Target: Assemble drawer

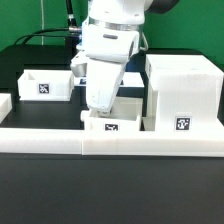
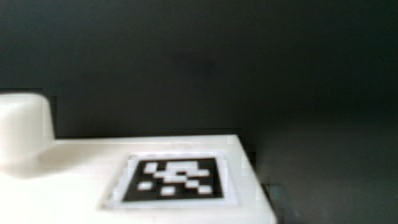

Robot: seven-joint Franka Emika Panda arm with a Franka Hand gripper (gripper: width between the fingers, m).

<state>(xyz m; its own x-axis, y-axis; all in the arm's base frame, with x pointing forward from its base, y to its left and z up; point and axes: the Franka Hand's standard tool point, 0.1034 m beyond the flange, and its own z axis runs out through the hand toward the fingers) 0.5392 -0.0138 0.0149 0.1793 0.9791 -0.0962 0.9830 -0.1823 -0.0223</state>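
Low white border wall (image 1: pixel 110 143) fronts the counter (image 1: pixel 50 112). Jaws, opening unclear, are at one small tray (image 1: pixel 110 123); second tray (image 1: pixel 45 85) and drawer housing (image 1: pixel 185 90) stand apart, neither tray inserted yet.

housing (image 1: pixel 185 90): white plastic, smooth, matt | far tray (image 1: pixel 45 86), near tray (image 1: pixel 112 126): same plastic | arm shell (image 1: pixel 110 45): white plastic, faint gloss | table (image 1: pixel 15 65): black, matt | tag (image 2: pixel 175 178): flat matt print

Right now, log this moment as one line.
gripper: at small white plastic tray, opening and grip unclear | second such tray, boxy white housing: apart
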